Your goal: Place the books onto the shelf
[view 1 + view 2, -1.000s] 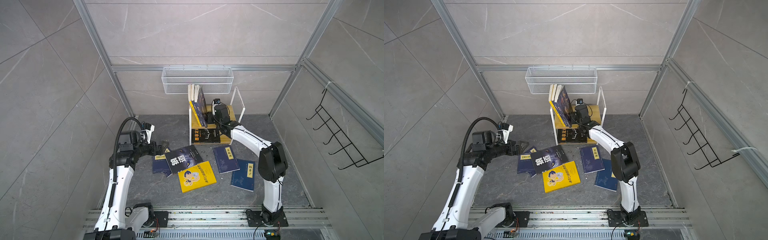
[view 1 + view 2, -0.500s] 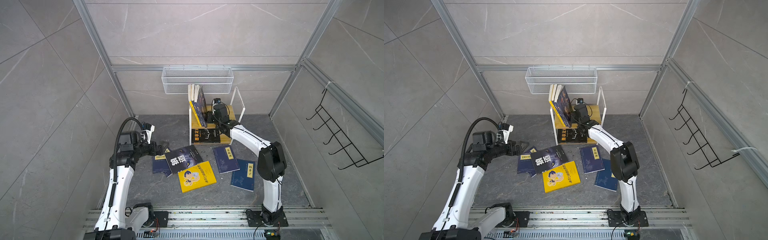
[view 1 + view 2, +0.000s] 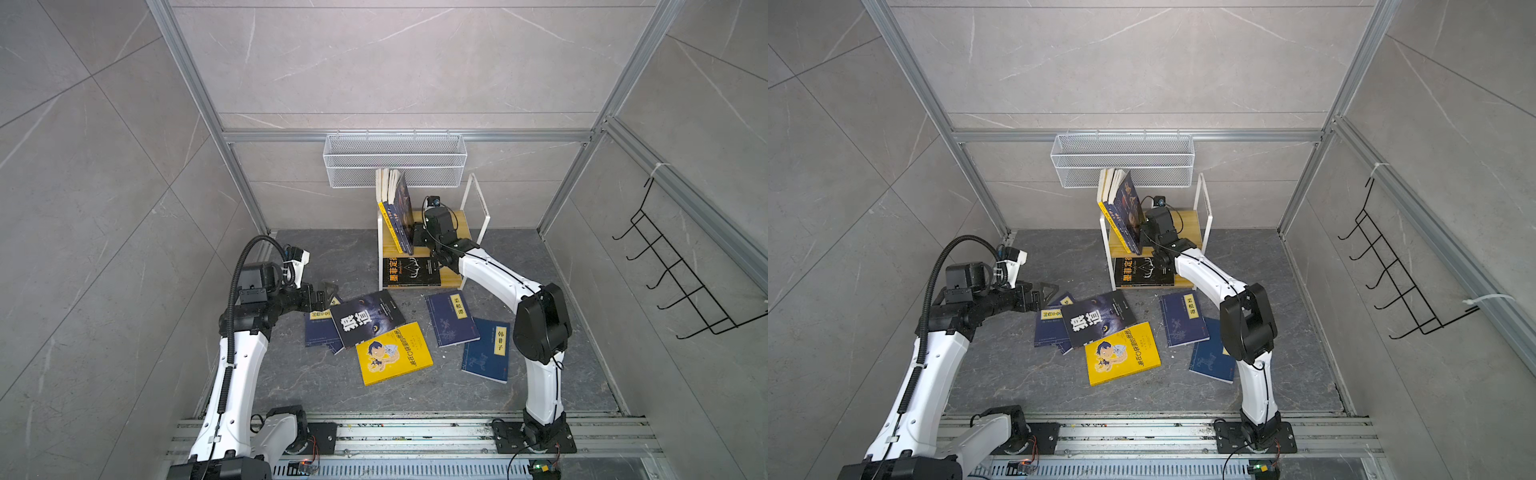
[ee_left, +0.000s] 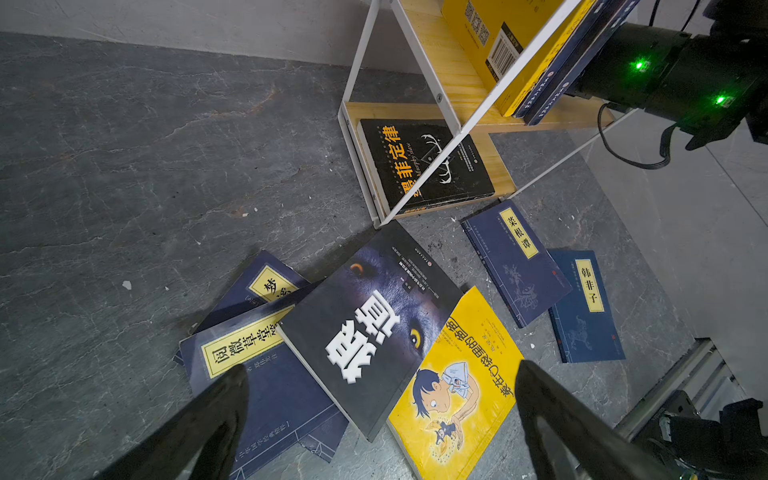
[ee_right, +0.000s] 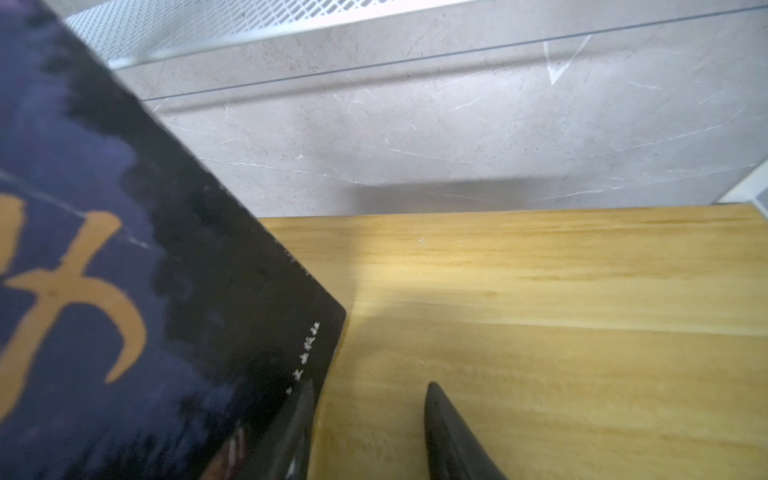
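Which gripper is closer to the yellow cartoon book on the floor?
Left. The left gripper hovers beside the pile with the yellow cartoon book; right gripper is at the shelf.

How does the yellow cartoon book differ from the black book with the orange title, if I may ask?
The yellow cartoon book lies on the floor; the black book lies on the shelf's lower board. The wolf-cover book overlaps the yellow cartoon book's edge; nothing lies on the black book. Both lie flat, covers up.
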Controlling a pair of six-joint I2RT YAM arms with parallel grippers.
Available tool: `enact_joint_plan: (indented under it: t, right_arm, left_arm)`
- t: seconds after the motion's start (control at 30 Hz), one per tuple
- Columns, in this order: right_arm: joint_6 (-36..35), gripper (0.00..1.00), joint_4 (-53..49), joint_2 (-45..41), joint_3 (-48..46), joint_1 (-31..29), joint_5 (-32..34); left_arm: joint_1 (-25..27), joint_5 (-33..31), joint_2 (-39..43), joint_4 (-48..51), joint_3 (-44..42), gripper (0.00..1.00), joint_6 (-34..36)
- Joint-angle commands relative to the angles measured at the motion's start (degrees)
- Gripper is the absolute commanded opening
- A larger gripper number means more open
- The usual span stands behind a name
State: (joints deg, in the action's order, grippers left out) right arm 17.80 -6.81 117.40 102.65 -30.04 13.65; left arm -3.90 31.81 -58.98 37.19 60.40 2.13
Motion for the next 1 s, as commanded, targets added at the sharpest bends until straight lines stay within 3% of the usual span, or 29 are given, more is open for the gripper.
enact_joint_plan:
  t: [0.0, 0.13, 0.37, 0.73, 0.97]
  right_arm:
    - [-1.5, 0.47, -1.7, 0.3, 1.1, -1.0, -1.6]
    - [-3.3, 0.48, -4.3, -1.5, 2.3, -0.8, -1.5]
    - [-3.9, 0.54, -9.7, -12.7, -4.0, 0.0, 1.1]
    - [1.0, 0.69, -11.9, -36.1, -34.6, 0.6, -2.0]
    - [3.2, 0.72, -8.1, -41.0, -50.3, 7.9, -14.1]
  left_arm:
    - [-0.3, 1.1, -0.2, -1.7, 0.3, 1.00, 0.5]
    - [-0.3, 1.2, -0.7, -1.4, 0.6, 1.00, 0.6]
    - [-0.2, 1.6, -0.6, -1.5, 0.3, 1.00, 0.3]
    - [-0.9, 4.3, -1.0, -4.1, -1.8, 1.00, -2.4]
    - [-1.7, 5.7, -1.1, -5.3, -3.0, 1.00, -4.0]
